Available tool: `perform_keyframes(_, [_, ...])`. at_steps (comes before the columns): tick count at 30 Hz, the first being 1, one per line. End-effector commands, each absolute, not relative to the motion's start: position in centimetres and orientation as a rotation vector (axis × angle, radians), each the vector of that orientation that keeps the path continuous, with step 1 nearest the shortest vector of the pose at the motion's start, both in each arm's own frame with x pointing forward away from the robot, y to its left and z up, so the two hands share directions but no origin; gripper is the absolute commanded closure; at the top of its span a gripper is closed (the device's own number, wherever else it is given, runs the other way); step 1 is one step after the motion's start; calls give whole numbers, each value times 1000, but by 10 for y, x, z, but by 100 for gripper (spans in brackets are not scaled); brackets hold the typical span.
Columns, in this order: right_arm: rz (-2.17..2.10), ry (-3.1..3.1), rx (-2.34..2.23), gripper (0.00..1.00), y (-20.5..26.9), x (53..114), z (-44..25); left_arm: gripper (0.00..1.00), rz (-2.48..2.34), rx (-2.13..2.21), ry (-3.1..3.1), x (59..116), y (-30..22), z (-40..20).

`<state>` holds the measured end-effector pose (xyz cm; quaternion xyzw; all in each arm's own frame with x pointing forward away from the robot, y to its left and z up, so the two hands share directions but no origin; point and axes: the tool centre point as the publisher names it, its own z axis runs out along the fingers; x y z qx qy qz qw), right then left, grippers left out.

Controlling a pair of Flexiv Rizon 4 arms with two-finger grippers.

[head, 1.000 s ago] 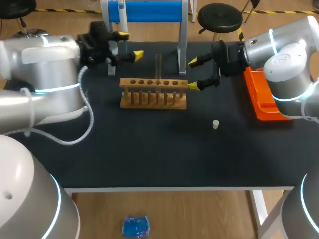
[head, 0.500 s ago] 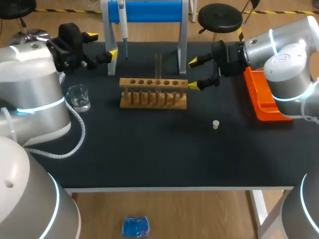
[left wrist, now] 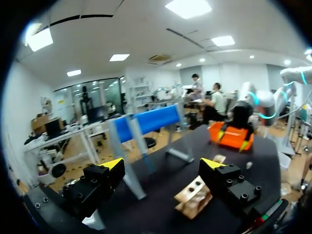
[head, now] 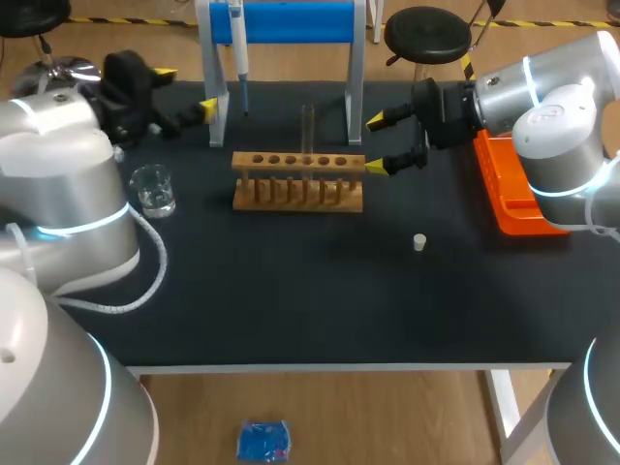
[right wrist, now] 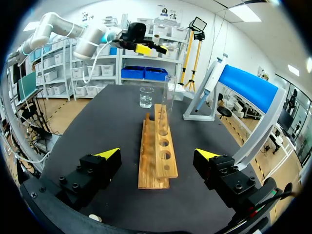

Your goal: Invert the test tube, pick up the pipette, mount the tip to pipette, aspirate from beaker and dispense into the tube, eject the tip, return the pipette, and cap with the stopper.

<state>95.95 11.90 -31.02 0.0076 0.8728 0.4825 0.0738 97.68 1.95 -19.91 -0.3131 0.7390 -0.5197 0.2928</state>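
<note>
Your left gripper (head: pixel 184 92) has pulled back left from the pipette, jaws spread and empty like your right gripper (head: pixel 376 143); the clear glass test tube (head: pixel 308 126) stands upright in the rack and the slim pipette (head: pixel 238 53) hangs unpicked on the blue-topped stand (head: pixel 291 19).

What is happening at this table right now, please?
Two robot arms work at a table, and neither holds anything. The left end effector is open beside the blue stand, on which the pipette hangs. The right end effector is open at the right end of the wooden rack, in which a test tube stands upright. The beaker and the small stopper sit apart on the table, with nothing touching them.
</note>
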Motion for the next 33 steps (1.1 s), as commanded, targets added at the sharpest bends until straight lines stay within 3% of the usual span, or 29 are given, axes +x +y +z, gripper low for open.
perform_keyframes(1, [1448,2621,22,0,119,960,-310,0,-1299,-912,1909,989,76,-213])
perform_keyframes(8, [1448,2621,22,0,119,960,-310,0,-1218,-1052,1836,1009,170,-228])
perform_keyframes(14, [1448,2621,22,0,119,960,-310,0,-1152,-1171,1824,1021,213,-250])
perform_keyframes(33, [1448,2621,22,0,119,960,-310,0,-1035,-1273,1772,1033,244,-263])
